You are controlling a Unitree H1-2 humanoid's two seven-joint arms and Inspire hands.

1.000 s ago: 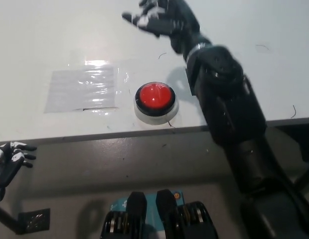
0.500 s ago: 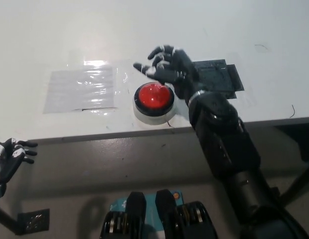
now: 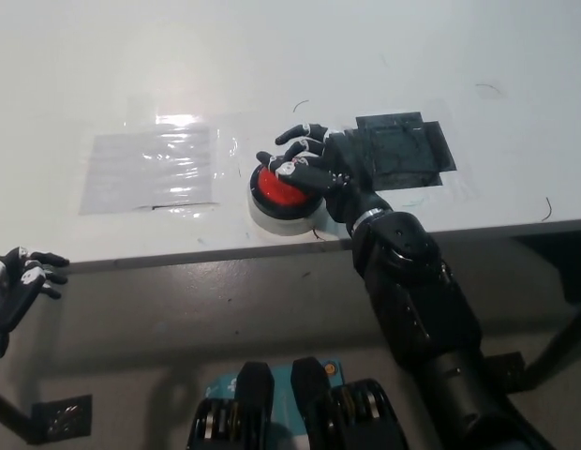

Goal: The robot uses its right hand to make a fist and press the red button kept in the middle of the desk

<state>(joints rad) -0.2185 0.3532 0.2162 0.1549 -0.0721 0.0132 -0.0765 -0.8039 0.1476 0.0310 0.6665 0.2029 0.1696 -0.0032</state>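
The red button (image 3: 275, 190) in its white ring sits mid-desk, near the front edge. My black right hand (image 3: 314, 167) lies over the button's right and rear part, covering about half of the red cap. Its fingers (image 3: 283, 168) are bent loosely and still apart, pointing left, not closed into a fist. Whether the palm rests on the cap or hovers just above it cannot be told. My white left hand (image 3: 19, 281) rests at the lower left, below the desk edge, with nothing in it.
A clear taped plastic sheet (image 3: 150, 169) lies left of the button. A dark taped patch (image 3: 403, 150) lies right of it. The white desk (image 3: 272, 56) ends at a front edge (image 3: 178, 255) just below the button.
My right hand has come almost straight down onto the button. Its fingers have stayed bent about as before. The dark patch is now uncovered.
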